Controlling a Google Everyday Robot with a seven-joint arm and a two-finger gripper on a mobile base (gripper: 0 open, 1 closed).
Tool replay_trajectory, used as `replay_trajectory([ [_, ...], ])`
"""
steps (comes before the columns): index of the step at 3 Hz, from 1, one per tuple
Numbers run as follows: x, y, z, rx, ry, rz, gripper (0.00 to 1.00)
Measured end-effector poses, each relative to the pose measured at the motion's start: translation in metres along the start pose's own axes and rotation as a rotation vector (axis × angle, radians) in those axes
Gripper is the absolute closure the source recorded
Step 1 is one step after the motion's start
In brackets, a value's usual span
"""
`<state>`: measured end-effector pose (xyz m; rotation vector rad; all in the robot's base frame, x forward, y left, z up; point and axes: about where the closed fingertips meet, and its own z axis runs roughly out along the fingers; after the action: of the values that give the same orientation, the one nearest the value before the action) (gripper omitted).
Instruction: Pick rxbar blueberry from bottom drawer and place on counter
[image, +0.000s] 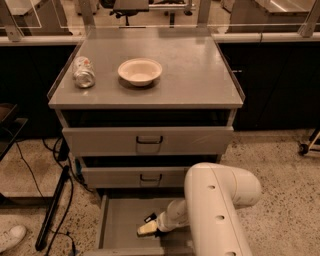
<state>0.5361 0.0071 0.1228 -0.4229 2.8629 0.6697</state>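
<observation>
— What stands on the desk (200, 75)?

— A crushed silver can (84, 71) near its left edge, lying on its side; beside it but apart, toward the middle, a pale shallow bowl (140, 71) with nothing showing in it; the right half is bare grey.

— Any writing to read?

— The can has a reddish patch of print, but no words can be made out.

— And below?

— Two upper drawers (149, 140) with dark handles, the top one pulled out a little; under them the bottom drawer (117, 220) is pulled out over the speckled floor (280, 165).

— Where is the hand?

— The thick white arm (215, 205) reaches in from the right and covers the drawer's right side; the hand (148, 226) sits low over the middle of the drawer floor, near its front edge; whether it is clamped or apart I cannot tell.

— The rxbar blueberry?

— A small pale piece (150, 218), touching the hand's tip, inside that drawer.

— Around the cabinet?

— Black cables (30, 170) and a dark pole (54, 210) to the left; a white shoe (11, 237) at the lower left.
</observation>
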Motion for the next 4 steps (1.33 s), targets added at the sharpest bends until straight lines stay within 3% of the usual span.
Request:
replay_trajectory([
  [2, -0.012, -0.001, 0.024, 0.042, -0.012, 0.033, 0.0],
  [4, -0.014, -0.001, 0.026, 0.058, 0.001, 0.041, 0.0],
])
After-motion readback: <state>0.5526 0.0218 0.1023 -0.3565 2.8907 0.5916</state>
